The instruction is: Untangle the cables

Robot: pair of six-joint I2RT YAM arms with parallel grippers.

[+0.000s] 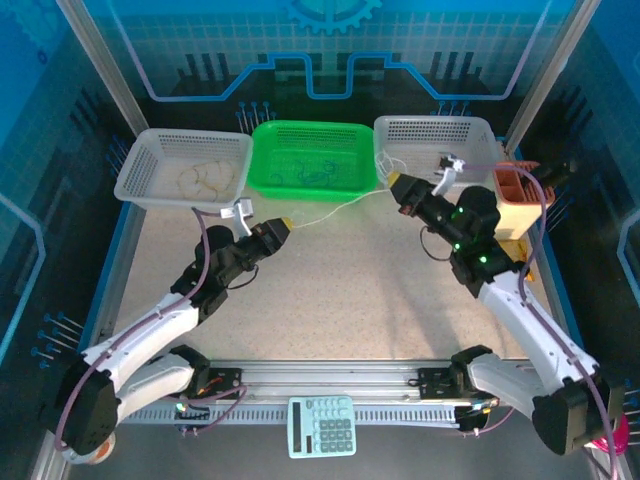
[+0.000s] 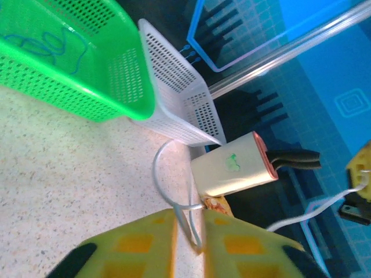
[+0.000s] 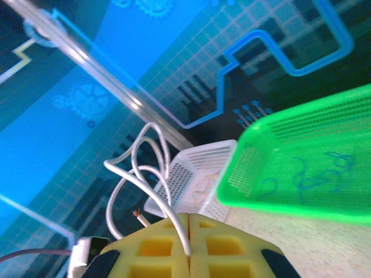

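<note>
White cable (image 1: pixel 340 207): stretched above the table (image 1: pixel 330 290) between your two grippers, just in front of the green basket (image 1: pixel 258 160).
Left gripper (image 2: pixel 190 225): pads slightly spread, with the cable lying loose in the gap.
Right gripper (image 3: pixel 189 223): pressed together and pinching the cable, with several loops standing above it.
Slip risk: with the left pads parted, any pull from the right could draw that end out and drop it.
Knot risk: if you pull hard, those loops may cinch tight instead of opening.
Snag risk: the cable passes close to the green basket's rim and could catch or drag it.
Green basket: curled blue cables (image 1: pixel 312 176).
Left white basket (image 1: pixel 133 170): pale cables (image 1: pixel 205 178).
Right white basket (image 1: pixel 482 135): looks empty.
</note>
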